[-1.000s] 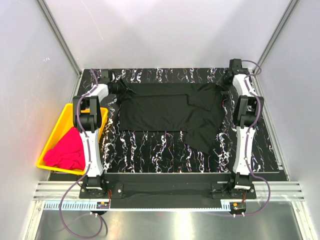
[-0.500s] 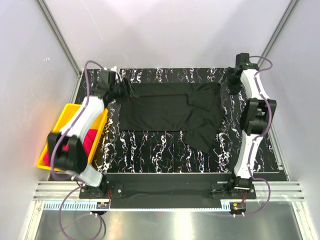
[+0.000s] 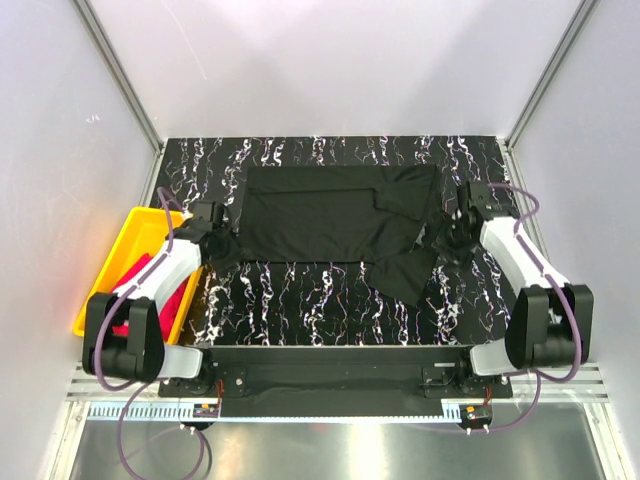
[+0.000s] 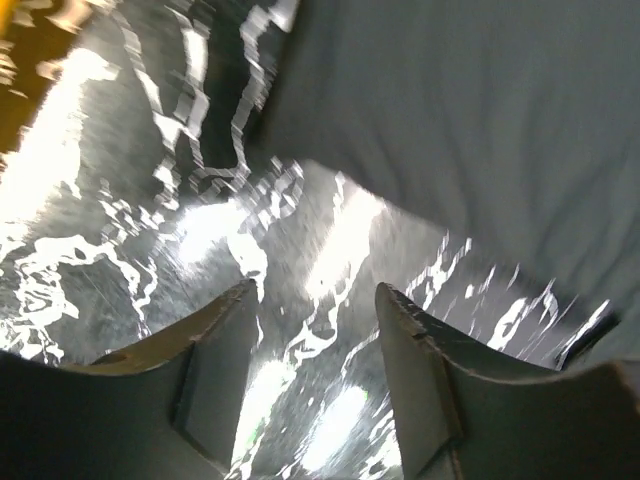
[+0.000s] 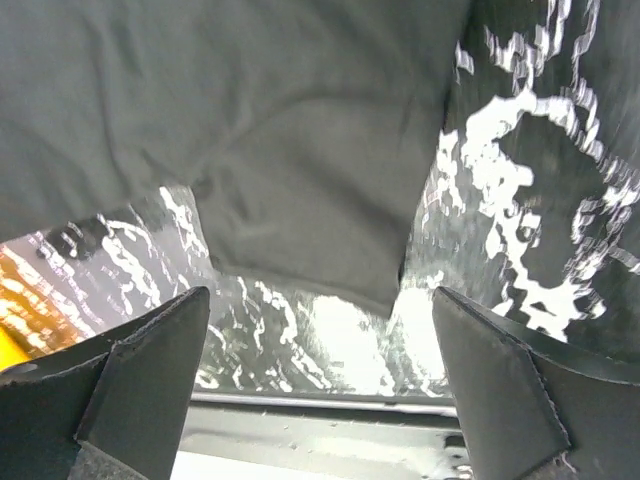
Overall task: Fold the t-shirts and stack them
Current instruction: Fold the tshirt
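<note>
The black t-shirt (image 3: 335, 212) lies spread flat on the marbled table, its right part folded over with a flap (image 3: 405, 272) pointing toward the near edge. The pink t-shirt (image 3: 180, 297) sits bunched in the yellow tray, partly hidden under my left arm. My left gripper (image 3: 228, 247) (image 4: 315, 300) is low by the black shirt's near left corner, open, with only table between its fingers (image 4: 215, 370). At the shirt's right edge my right gripper (image 3: 443, 240) (image 5: 320, 295) hangs wide open above the table; the black t-shirt (image 5: 280, 150) fills the view ahead of it.
The yellow tray (image 3: 150, 222) stands off the table's left side, under my left arm. White walls close in the back and both sides. A metal rail (image 5: 320, 420) runs along the table's near edge.
Both arms have drawn back from the shirt's far corners toward the near side. The right gripper has opened wide. The black shirt still lies flat along its far edge.
</note>
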Motion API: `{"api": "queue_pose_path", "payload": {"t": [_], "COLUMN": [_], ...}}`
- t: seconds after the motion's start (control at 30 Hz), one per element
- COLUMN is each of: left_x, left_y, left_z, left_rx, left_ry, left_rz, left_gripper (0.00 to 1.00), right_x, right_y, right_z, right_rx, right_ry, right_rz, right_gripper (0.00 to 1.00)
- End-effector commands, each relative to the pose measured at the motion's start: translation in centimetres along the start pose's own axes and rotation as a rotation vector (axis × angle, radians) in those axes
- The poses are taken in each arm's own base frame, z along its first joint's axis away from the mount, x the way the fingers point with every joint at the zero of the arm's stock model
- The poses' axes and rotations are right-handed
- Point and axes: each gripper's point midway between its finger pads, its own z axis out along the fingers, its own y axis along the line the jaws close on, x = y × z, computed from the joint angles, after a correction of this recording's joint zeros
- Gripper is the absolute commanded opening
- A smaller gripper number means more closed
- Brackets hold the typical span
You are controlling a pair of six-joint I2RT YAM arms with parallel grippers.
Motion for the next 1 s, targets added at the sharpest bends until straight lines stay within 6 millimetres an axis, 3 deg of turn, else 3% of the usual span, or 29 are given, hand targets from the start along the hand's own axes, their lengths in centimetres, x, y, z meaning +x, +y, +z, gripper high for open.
{"api": "queue_pose_path", "payload": {"t": [0.0, 0.1, 0.27, 0.53, 0.67, 0.8, 0.97], "left_x": [-1.4, -1.6, -2.2, -2.8, -3.9, -5.4, -4.9], "left_y": [0.1, 0.5, 1.1, 0.5, 1.1, 0.5, 1.2], "left_z": [1.7, 2.5, 3.2, 4.5, 4.9, 4.8, 5.4], "left_rx": [0.014, -0.009, -0.043, -0.041, -0.07, -0.052, -0.076], "left_ry": [-0.012, 0.006, -0.026, -0.033, -0.086, -0.129, -0.118], "left_rz": [-0.132, -0.164, -0.247, -0.31, -0.33, -0.324, -0.33], "left_gripper": [0.53, 0.47, 0.43, 0.46, 0.45, 0.45, 0.46], "right_x": [0.6, 2.5, 4.3, 5.9, 6.8, 6.9, 7.1], "right_y": [1.2, 1.0, 1.4, 0.7, 0.3, 0.2, 0.1], "right_z": [-0.2, 0.5, 0.8, 1.1, 1.5, 1.5, 1.7], "right_rx": [-0.125, -0.156, -0.215, -0.222, -0.214, -0.216, -0.213], "right_ry": [-0.018, 0.041, 0.078, 0.1, 0.122, 0.124, 0.128], "right_rz": [0.102, 0.153, 0.224, 0.222, 0.24, 0.224, 0.226], "right_gripper": [1.0, 0.97, 0.75, 0.79, 0.79, 0.79, 0.79]}}
